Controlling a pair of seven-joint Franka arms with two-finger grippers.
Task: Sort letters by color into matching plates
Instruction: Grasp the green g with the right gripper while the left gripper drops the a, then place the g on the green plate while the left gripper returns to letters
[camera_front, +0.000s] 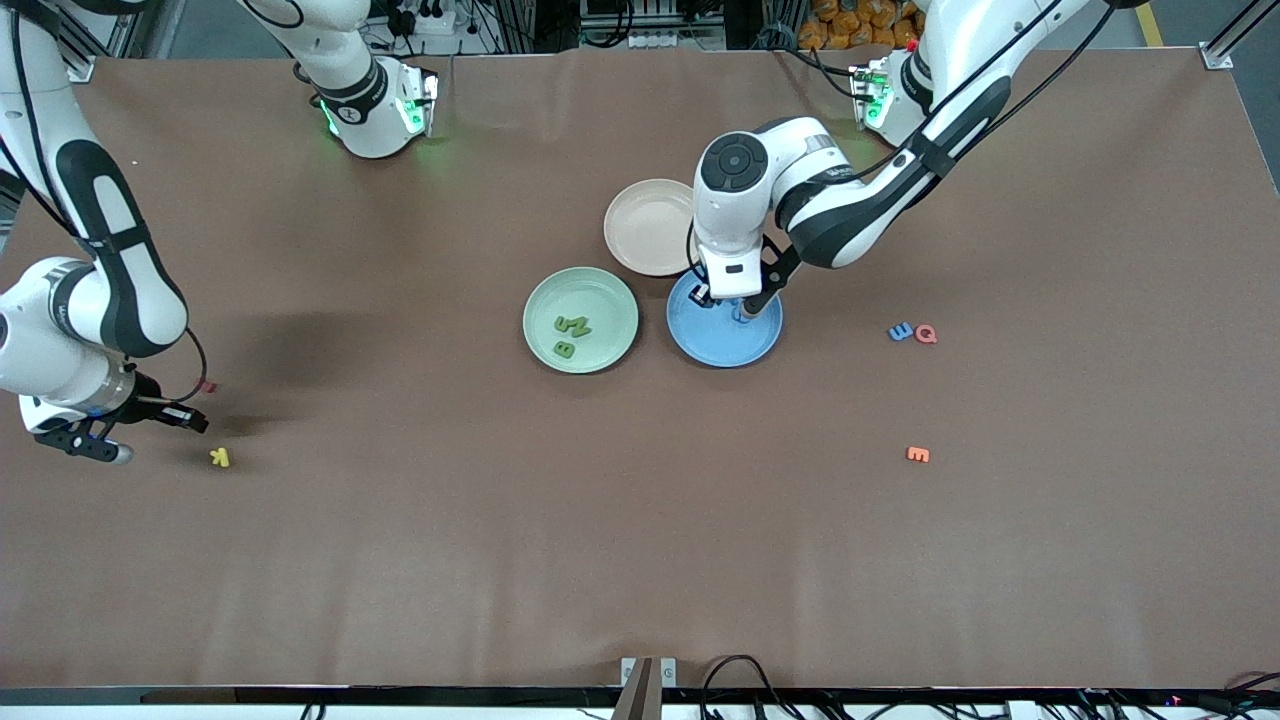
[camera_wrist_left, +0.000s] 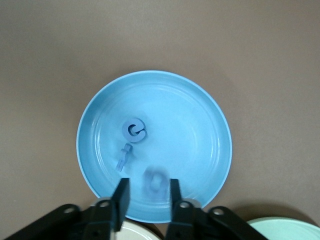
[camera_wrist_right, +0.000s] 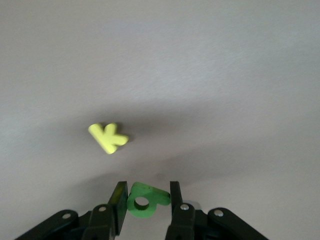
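My left fingers (camera_wrist_left: 122, 195) hang over the blue plate (camera_wrist_left: 200, 125) mid-frame, barely parted, and the blue letter (camera_wrist_left: 156, 182) looks loose between them. My right fingers (camera_wrist_right: 118, 200) pinch a green letter (camera_wrist_right: 145, 201) beside the yellow K (camera_wrist_right: 108, 137). Next stop for it, I reckon: the green plate (camera_front: 610, 300).

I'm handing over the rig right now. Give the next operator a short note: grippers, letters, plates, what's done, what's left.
Left gripper: over the blue plate, fingers parted, a blurred blue letter between them; two blue letters lie in the plate.
Right gripper: shut on a green letter, above the table near the yellow K.
Done: three green letters in the green plate.
Left: held green letter; blue letter beside the pink Q.
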